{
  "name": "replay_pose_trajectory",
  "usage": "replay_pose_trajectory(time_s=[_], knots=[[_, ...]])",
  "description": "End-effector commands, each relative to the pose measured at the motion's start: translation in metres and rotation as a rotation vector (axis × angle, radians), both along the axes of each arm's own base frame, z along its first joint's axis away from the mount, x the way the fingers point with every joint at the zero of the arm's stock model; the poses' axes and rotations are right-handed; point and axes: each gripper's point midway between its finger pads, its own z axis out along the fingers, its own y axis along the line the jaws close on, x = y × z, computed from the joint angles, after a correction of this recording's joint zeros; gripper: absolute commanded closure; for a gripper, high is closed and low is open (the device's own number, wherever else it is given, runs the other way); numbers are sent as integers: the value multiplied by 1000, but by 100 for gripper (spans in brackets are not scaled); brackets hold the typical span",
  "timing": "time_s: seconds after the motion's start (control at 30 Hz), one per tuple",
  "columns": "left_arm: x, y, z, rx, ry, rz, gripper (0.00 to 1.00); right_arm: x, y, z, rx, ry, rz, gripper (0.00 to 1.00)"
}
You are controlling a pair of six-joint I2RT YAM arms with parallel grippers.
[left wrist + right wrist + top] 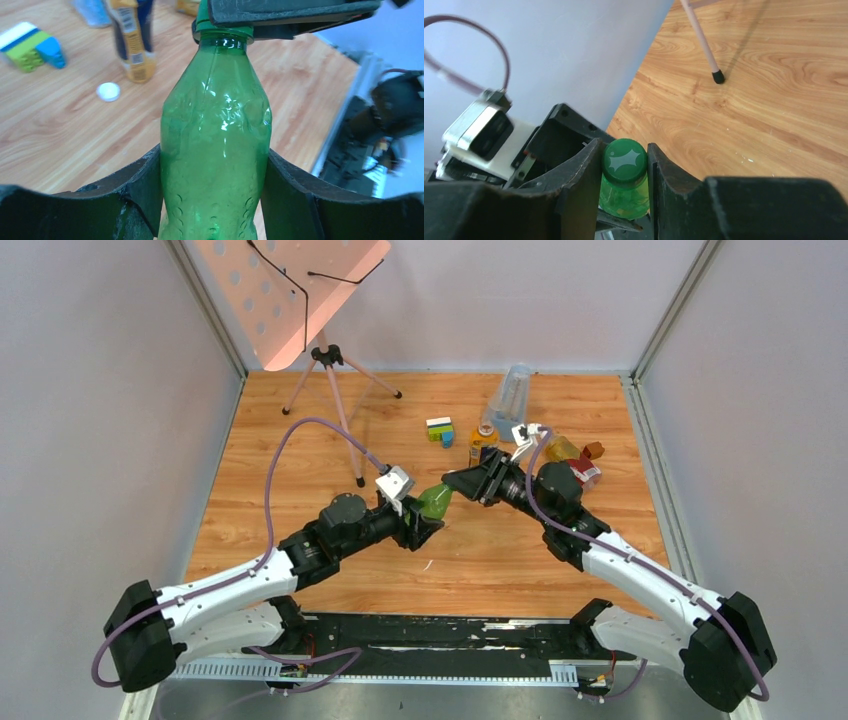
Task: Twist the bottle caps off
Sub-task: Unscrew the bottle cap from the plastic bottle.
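Now the left gripper (215, 170) clamps the green bottle (216, 115) mid-body while the right gripper (624, 150) pinches its green cap (625, 162).

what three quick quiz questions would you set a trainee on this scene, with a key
1. True or false: the left gripper grips the green bottle by its body.
2. What sits between the fingers of the right gripper? A) a spoon B) the green cap C) a sponge
3. Fill in: the loose cap lying on the table is ___ in colour.
Key: 1 true; 2 B; 3 white.
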Motion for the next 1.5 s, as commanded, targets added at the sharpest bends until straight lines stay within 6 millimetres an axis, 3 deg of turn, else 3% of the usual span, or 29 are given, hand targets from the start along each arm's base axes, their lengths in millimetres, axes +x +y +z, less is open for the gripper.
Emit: replay_pose_trajectory(time_s=[0.0, 0.03, 0.2, 0.37, 0.47, 0.53, 0.6, 0.63, 0.67, 0.77, 0.8, 0.93, 1.1, 1.23, 1.47], knots=[[-18, -8, 36, -261, 32, -182, 100, -57, 6, 58, 150, -298, 313, 100], [-19, -8, 47, -308, 10, -206, 100, -68, 4, 63, 164, -345, 364, 100], [-35, -2, 62, -425, 39, -338, 100, -109, -7, 78, 195, -536, 574, 100], [-49, -4, 82, -510, 21, -448, 100, -142, -13, 74, 160, -665, 794, 100], [-57, -3, 91, -550, -4, -505, 100, -152, -16, 67, 132, -693, 897, 100], [-59, -5, 89, -541, 14, -525, 100, -139, -14, 68, 128, -637, 835, 98], [-57, -7, 81, -507, 34, -523, 100, -116, -10, 70, 126, -565, 672, 60], [-56, -6, 80, -485, 10, -515, 100, -98, -9, 74, 116, -531, 549, 46], [-52, -7, 70, -443, 55, -492, 100, -86, -10, 75, 96, -494, 463, 38], [-37, -1, 62, -341, -1, -382, 100, -53, -24, 77, 53, -393, 215, 28], [-36, 3, 50, -287, 36, -348, 100, -44, -29, 73, 44, -329, 147, 27], [-25, 7, 38, -147, -9, -216, 100, -32, -33, 65, 60, -229, 64, 27], [-18, -3, 37, -82, -68, -100, 100, -22, -22, 51, 62, -122, 33, 29], [-14, -10, 34, -60, -80, -36, 100, -18, -15, 48, 73, -89, 18, 39], [-6, -9, 34, -49, -88, 31, 100, -15, -7, 34, 64, -27, -12, 45]])
